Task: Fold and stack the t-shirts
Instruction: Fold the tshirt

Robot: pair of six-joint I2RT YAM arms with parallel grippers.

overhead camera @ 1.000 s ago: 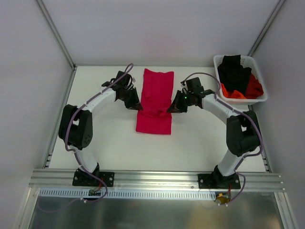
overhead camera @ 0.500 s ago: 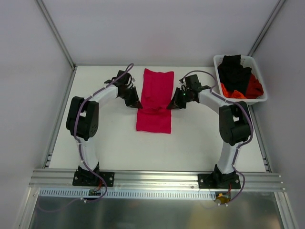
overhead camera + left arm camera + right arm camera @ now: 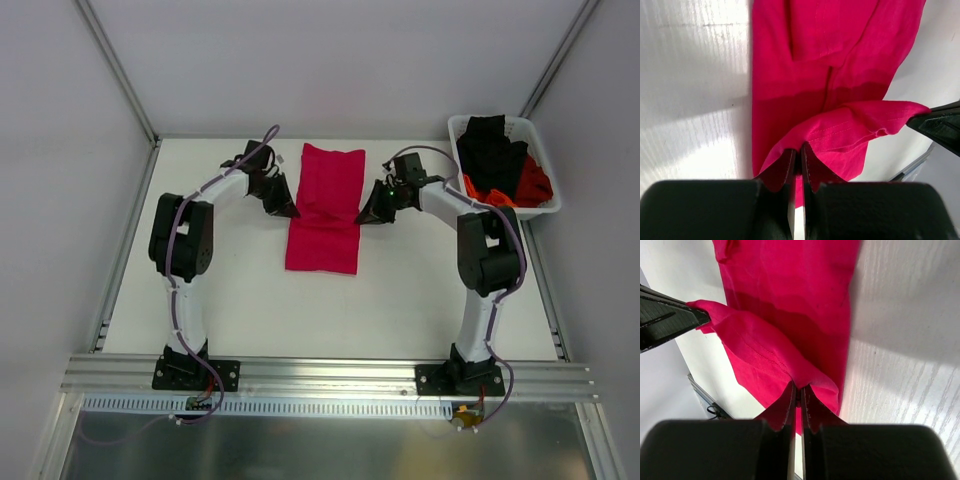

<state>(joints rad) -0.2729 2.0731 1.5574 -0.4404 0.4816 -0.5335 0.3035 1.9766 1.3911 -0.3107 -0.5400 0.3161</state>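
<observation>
Crimson-pink t-shirt (image 3: pixel 322 245) spans between left fingers (image 3: pixel 780 172) and right fingers (image 3: pixel 782 407), both pinching its raised edge.

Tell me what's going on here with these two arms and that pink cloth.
The robot is mid-fold on a crimson-pink t-shirt lying lengthwise on the table. The left claw is shut on its left edge and the right claw on its right edge, with a band of cloth raised between them across the shirt. A black t-shirt and an orange-red t-shirt sit bunched in the white basket at the far right corner.
</observation>
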